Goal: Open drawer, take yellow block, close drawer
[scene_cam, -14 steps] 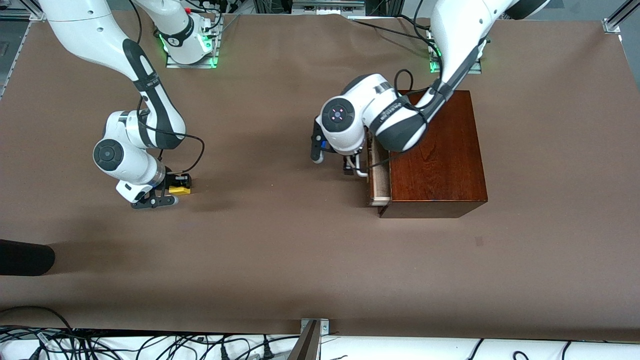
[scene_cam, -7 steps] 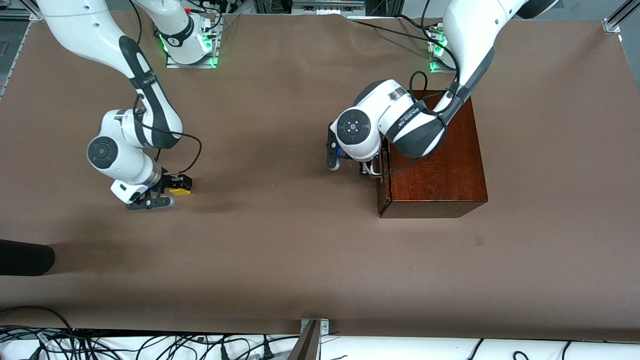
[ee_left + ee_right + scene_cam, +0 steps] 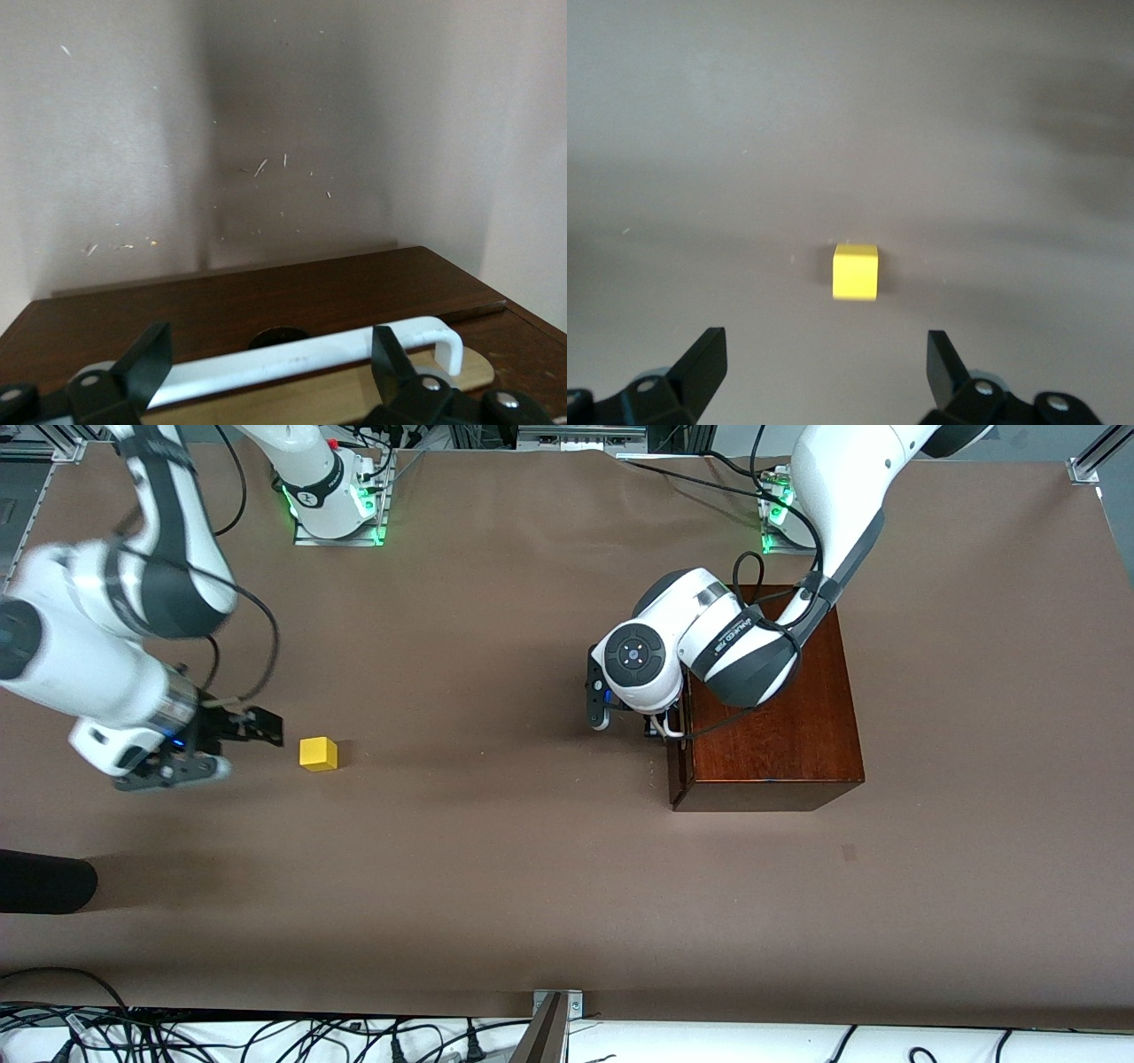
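Observation:
The yellow block (image 3: 318,753) sits alone on the brown table toward the right arm's end; it also shows in the right wrist view (image 3: 856,271). My right gripper (image 3: 235,748) is open and empty, raised above the table beside the block (image 3: 824,341). The dark reddish-brown box (image 3: 771,700) stands at the left arm's end, and its drawer (image 3: 678,748) is pushed in. My left gripper (image 3: 660,728) is at the drawer front, open, with the white bar handle (image 3: 301,359) running across in front of both fingers. The left gripper (image 3: 266,347) is not clamped on the handle.
Brown table cover (image 3: 496,850) runs wide between the block and the box. A dark object (image 3: 44,881) pokes in at the table edge at the right arm's end, nearer the camera. Cables (image 3: 266,1036) lie along the near edge.
My right gripper has let go of the yellow block and risen away toward the right arm's end. My left gripper has pushed the drawer from partly open to shut.

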